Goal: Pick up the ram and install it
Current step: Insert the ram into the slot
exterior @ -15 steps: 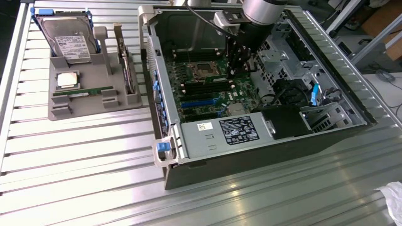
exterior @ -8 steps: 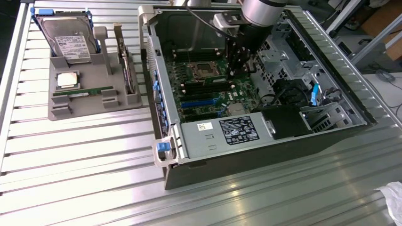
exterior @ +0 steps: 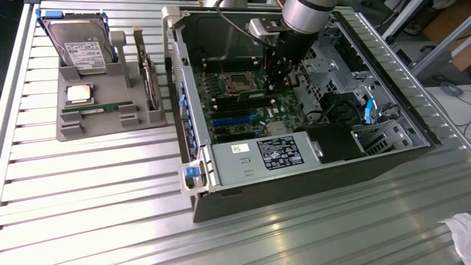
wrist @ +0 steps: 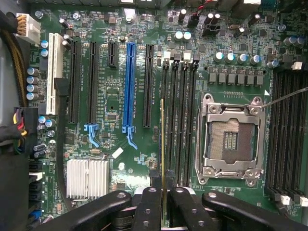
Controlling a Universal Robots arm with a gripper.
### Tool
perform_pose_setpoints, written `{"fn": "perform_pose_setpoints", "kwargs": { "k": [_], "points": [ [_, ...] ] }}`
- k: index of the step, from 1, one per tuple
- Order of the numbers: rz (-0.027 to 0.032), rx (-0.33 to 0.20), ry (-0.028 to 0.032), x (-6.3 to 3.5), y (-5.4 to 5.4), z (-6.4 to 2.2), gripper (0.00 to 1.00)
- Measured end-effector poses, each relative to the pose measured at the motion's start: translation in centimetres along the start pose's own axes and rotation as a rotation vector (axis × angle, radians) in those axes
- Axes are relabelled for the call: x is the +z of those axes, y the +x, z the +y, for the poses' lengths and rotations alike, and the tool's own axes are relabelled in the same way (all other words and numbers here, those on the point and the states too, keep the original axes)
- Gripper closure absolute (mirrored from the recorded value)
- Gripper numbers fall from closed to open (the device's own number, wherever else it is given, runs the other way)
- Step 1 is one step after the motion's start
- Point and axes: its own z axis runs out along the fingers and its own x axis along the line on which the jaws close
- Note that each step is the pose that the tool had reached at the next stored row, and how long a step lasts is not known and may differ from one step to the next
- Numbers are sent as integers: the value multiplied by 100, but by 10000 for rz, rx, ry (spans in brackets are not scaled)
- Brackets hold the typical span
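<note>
The ram (wrist: 162, 144) is pinched edge-on between the two fingers of the hand (wrist: 162, 192), standing upright over the row of black memory slots (wrist: 179, 120) just beside the empty processor socket (wrist: 232, 139). Whether its lower edge touches a slot I cannot tell. The hand is clenched on the stick, reaching down inside the open computer case (exterior: 309, 160), with the arm (exterior: 305, 16) coming in from above. A second stick (exterior: 96, 106) lies flat in the grey holder (exterior: 110, 130) at the exterior view's left, near a square silver chip (exterior: 79, 94) and a hard drive (exterior: 79, 44). Case and holder both sit on the ribbed metal surface (exterior: 96, 187).
</note>
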Motion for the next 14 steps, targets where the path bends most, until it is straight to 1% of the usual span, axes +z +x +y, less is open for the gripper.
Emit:
{"fn": "perform_pose_setpoints", "kwargs": {
  "k": [8, 13, 14],
  "points": [
    [-5, 132, -1, 24, -3, 59, 87],
    [-4, 186, 0, 42, -2, 160, 87],
    [0, 191, -1, 45, -1, 170, 87]
  ]
}}
